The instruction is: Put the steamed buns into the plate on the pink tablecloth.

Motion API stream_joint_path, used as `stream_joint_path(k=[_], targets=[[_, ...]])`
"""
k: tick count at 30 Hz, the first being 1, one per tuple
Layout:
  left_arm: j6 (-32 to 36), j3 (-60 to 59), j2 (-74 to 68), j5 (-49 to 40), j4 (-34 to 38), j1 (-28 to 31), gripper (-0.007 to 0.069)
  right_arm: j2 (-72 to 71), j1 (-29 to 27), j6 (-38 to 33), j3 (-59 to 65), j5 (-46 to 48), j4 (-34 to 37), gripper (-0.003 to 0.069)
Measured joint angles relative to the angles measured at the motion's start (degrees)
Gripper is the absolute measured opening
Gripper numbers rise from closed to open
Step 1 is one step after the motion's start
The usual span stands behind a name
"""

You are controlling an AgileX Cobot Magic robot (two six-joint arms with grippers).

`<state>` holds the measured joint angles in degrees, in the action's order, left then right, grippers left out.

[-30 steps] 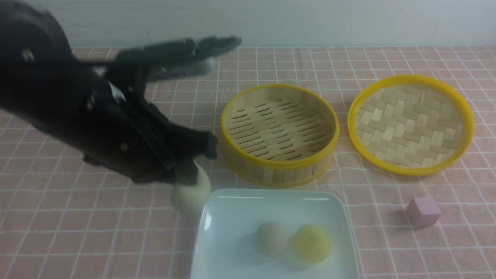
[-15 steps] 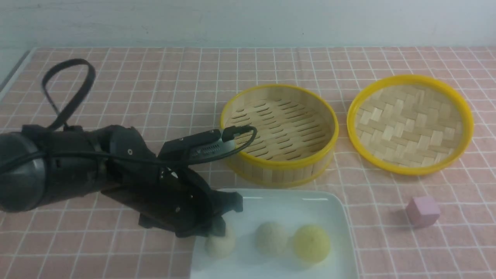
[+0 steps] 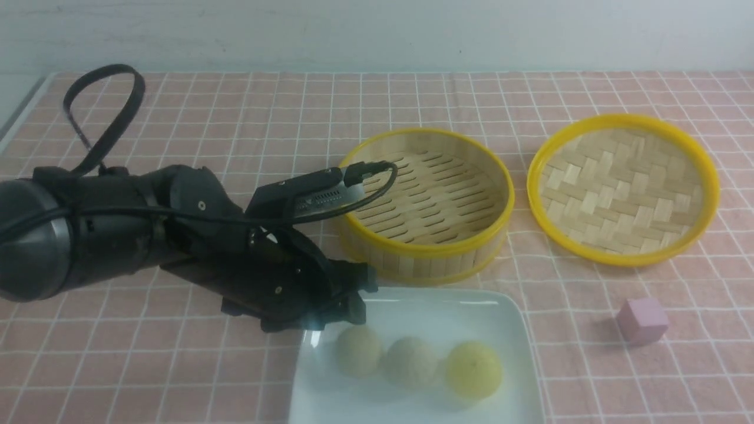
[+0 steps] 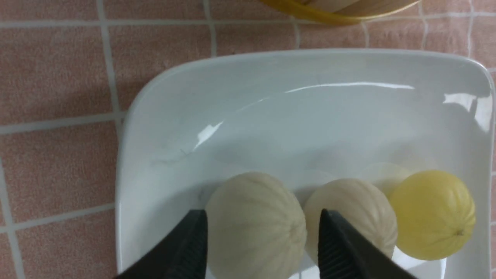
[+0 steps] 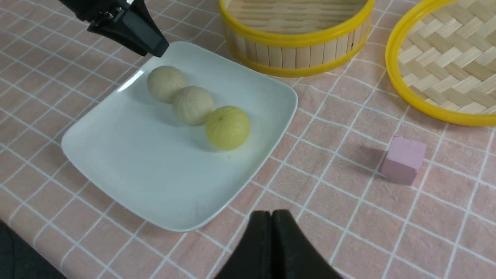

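Note:
Three steamed buns lie in a row in the white square plate (image 3: 424,312) on the pink tablecloth (image 3: 235,118): a beige bun (image 3: 358,351), a second beige bun (image 3: 410,362) and a yellow bun (image 3: 474,370). My left gripper (image 3: 359,297) is open and hovers just above the plate's back left corner. In the left wrist view its fingers (image 4: 193,244) straddle the left beige bun (image 4: 252,205) without gripping it. In the right wrist view, my right gripper (image 5: 271,217) is shut and empty over the cloth in front of the plate (image 5: 155,174).
An empty bamboo steamer basket (image 3: 424,203) stands just behind the plate. Its woven lid (image 3: 623,188) lies to the right. A small pink cube (image 3: 643,320) sits on the cloth right of the plate. The left arm's cable loops up at far left.
My left gripper lowered a beige bun into the plate and let it go. The bun now rests beside the other beige bun; the gripper has drawn back slightly.

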<state>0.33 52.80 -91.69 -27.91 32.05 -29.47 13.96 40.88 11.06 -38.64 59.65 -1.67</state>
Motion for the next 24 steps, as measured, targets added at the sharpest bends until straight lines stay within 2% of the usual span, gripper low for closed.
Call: stream_joint_path(k=[4, 7, 12, 24], targets=[[0.0, 0.0, 0.0, -0.2, 0.0, 0.0, 0.0414, -0.2, 0.0, -0.1, 6.5, -9.7, 0.5, -0.0015], [0.1, 0.0, 0.0, -0.2, -0.1, 0.0, 0.0414, -0.2, 0.0, -0.1, 13.3, -22.1, 0.6, -0.0015], [0.0, 0.0, 0.0, -0.2, -0.1, 0.0, 0.0414, -0.2, 0.0, -0.8, 18.2, -33.6, 0.6, -0.0015], [0.0, 0.0, 0.0, -0.2, -0.1, 0.0, 0.0414, -0.2, 0.0, -3.4, 18.4, -36.4, -0.7, -0.0008]])
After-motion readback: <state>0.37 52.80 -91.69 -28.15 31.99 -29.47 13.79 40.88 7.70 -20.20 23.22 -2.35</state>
